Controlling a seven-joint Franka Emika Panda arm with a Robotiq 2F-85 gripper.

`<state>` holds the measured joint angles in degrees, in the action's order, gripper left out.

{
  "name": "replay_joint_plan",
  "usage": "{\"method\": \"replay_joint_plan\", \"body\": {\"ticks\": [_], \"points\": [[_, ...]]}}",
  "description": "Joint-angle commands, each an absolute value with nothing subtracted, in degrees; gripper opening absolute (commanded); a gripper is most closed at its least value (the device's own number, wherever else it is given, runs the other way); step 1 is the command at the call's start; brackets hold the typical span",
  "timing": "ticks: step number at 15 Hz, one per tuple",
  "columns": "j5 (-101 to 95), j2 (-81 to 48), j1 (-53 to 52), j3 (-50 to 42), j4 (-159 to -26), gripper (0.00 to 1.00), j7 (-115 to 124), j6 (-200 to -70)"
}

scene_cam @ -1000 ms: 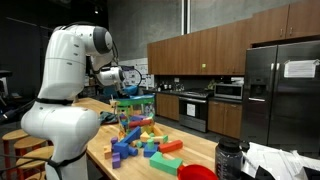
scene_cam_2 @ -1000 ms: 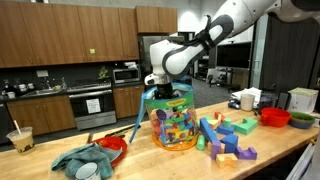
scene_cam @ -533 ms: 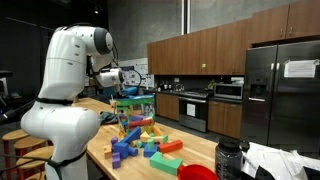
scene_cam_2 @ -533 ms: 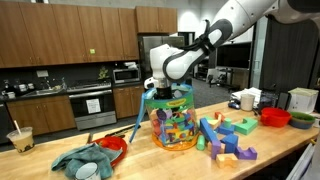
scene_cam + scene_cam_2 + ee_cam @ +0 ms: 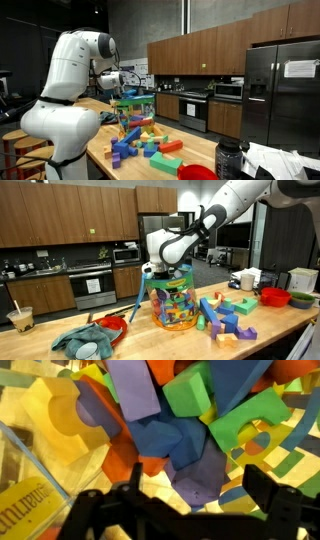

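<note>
Clear plastic jar [image 5: 172, 300] stands on wooden desk [image 5: 160, 342], packed with coloured foam blocks [image 5: 160, 430]. Jaws inside jar mouth. In exterior view: loose foam blocks [image 5: 228, 318] on desk right of jar; red bowl [image 5: 113, 327] and teal cloth [image 5: 85, 340] left of jar; plastic drink cup [image 5: 18, 318] farthest left.

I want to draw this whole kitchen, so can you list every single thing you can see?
tub: one, clear, full of coloured foam blocks, on the counter
loose blocks: many, purple, green, blue and orange, on the counter beside the tub
red bowls: two, one by the cloth, one near the far end
cloth: one, blue-green, crumpled on the counter
drink cup: one, with a straw, at the counter's end
microwave: one, silver, under the brown cabinets
fridge: one, dark steel, against the wall
robot arm: one, white
gripper: one, dark, open, inside the tub's mouth
</note>
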<state>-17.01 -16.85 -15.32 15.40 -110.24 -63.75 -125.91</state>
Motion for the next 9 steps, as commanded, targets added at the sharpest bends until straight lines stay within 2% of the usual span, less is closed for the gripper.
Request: {"method": "replay_joint_plan", "body": {"ticks": [1, 9], "points": [[-20.3, -20.8, -16.3, 15.0, -105.5, 1.00, -63.0, -124.0], [-27.4, -24.4, -17.3, 13.6, -100.2, 1.00, -63.9, -121.5]]}}
